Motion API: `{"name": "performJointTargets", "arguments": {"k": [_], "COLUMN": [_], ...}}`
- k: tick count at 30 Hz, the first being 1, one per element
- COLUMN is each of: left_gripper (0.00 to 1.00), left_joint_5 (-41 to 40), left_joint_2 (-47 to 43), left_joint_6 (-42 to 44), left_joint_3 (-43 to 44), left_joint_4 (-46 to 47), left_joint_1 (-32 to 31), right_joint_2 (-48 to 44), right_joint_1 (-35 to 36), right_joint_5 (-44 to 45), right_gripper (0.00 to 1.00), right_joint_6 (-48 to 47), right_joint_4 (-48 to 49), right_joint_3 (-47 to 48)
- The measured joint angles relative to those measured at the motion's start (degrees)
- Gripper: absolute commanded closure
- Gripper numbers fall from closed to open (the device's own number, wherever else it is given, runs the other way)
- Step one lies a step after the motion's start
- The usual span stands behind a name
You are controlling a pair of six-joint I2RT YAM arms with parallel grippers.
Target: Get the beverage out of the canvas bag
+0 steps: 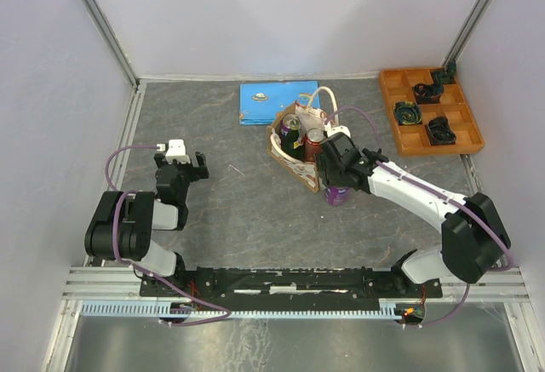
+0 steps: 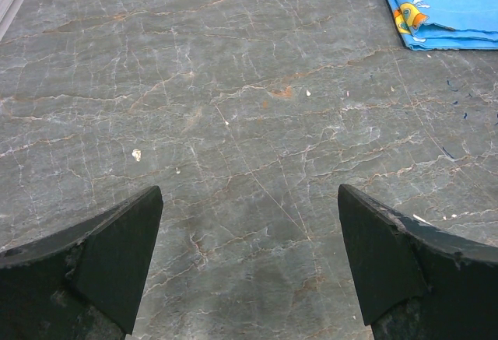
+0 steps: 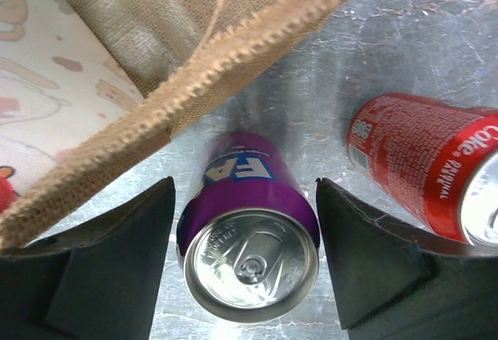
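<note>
Purple can [image 3: 250,266]: standing on table [image 1: 238,210] just near of bag [image 1: 294,168], being flanked by right gripper [image 3: 245,200]; clamped or loose cannot be told. Left gripper [image 2: 249,200]: being held apart. Risk: red can [image 3: 420,161], just beside, being toppled if jaws are swung wide.

Bright, even, diffuse light fills the top view, leaving only faint soft shadows on the grey surface [image 1: 247,210] and a pale sheen on the metal strip [image 1: 255,338] at the near edge. From the left wrist the surface's veining is crisp, while the dark left pincer [image 2: 249,208] looks slightly soft close to the lens. From the right wrist the purple can [image 3: 249,231] has glare on its lid, the surface gleams silvery, and the bag [image 3: 194,75] rim is blurred.
</note>
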Motion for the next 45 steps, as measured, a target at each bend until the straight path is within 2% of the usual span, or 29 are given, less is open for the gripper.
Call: {"name": "performJointTargets", "arguments": {"k": [3,4,5,14,20,22,25,31,38,45], "left_gripper": [0.01,0.01,0.01,0.01,0.01,0.01,0.01,0.01,0.01,0.01], "left_joint_5": [0.0,0.0,0.0,0.0,0.0,0.0,0.0,0.0,0.0,0.0], "left_joint_2": [0.0,0.0,0.0,0.0,0.0,0.0,0.0,0.0,0.0,0.0], "left_joint_6": [0.0,0.0,0.0,0.0,0.0,0.0,0.0,0.0,0.0,0.0], "left_joint_3": [0.0,0.0,0.0,0.0,0.0,0.0,0.0,0.0,0.0,0.0], "left_joint_4": [0.0,0.0,0.0,0.0,0.0,0.0,0.0,0.0,0.0,0.0], "left_joint_1": [0.0,0.0,0.0,0.0,0.0,0.0,0.0,0.0,0.0,0.0], "right_joint_2": [0.0,0.0,0.0,-3.7,-8.5,-8.8,-7.2,2.2,10.4,15.8], "right_joint_1": [-0.1,-0.2,-0.2,-0.2,-0.2,-0.2,-0.3,-0.3,-0.4,-3.6], "right_joint_5": [1.4,1.6,1.9,4.5,8.2,8.9,8.5,3.4,-0.2,-3.3], "right_gripper": [0.1,0.04,0.01,0.01,0.01,0.03,0.13,0.24,0.27,0.23], "right_joint_6": [0.0,-0.1,-0.2,-3.6,-5.2,-6.0,-7.9,-11.1,-11.9,-11.0], "right_joint_4": [-0.6,-1.0,-1.7,-7.1,-6.6,-5.9,-5.1,-3.8,-3.8,-3.8], "right_joint_3": [0.1,0.3,0.7,10.2,17.8,20.0,22.8,27.7,28.3,29.7]}}
